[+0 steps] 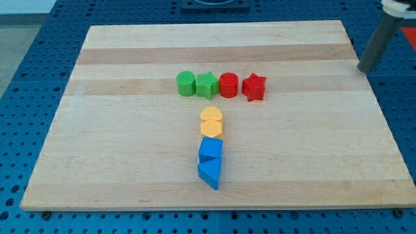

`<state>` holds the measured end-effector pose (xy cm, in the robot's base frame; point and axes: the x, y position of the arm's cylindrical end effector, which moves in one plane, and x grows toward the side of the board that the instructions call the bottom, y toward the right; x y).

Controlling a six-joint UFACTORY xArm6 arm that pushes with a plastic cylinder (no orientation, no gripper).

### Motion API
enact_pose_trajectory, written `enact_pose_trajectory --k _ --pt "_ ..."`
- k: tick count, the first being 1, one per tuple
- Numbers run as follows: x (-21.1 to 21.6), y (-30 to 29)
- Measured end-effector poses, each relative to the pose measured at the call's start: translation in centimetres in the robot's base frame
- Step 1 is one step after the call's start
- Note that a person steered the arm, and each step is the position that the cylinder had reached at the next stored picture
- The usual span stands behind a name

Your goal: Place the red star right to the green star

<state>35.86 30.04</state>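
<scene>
The wooden surface (130, 162) carried a row: green cylinder (186, 84), green star (207, 84), red cylinder (228, 85), red star (254, 87). The tool, a bare rod holding nothing, had its tip (365, 69) off the board's right edge, so the red star lay well to its left.

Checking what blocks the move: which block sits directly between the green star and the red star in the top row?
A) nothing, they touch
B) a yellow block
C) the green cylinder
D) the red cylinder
D: in the row, the red cylinder stands between the green star on the view's left and the red star on the view's right.
</scene>
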Motion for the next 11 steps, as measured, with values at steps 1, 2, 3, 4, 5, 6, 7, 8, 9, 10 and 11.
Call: enact_pose_trajectory --k 1,2,3,4,5,6,7,8,9,10,11 --pt "1.9 0.0" --pt "2.4 -1.4" --pt "2.4 -4.4" --pt "2.4 -9.2" --pt "2.4 -12.8" --pt "3.1 -15.7" --pt "4.1 -18.0" --pt "4.6 -20.2" --pt "4.7 -22.0" --pt "4.7 -23.4" --pt "4.7 -25.2"
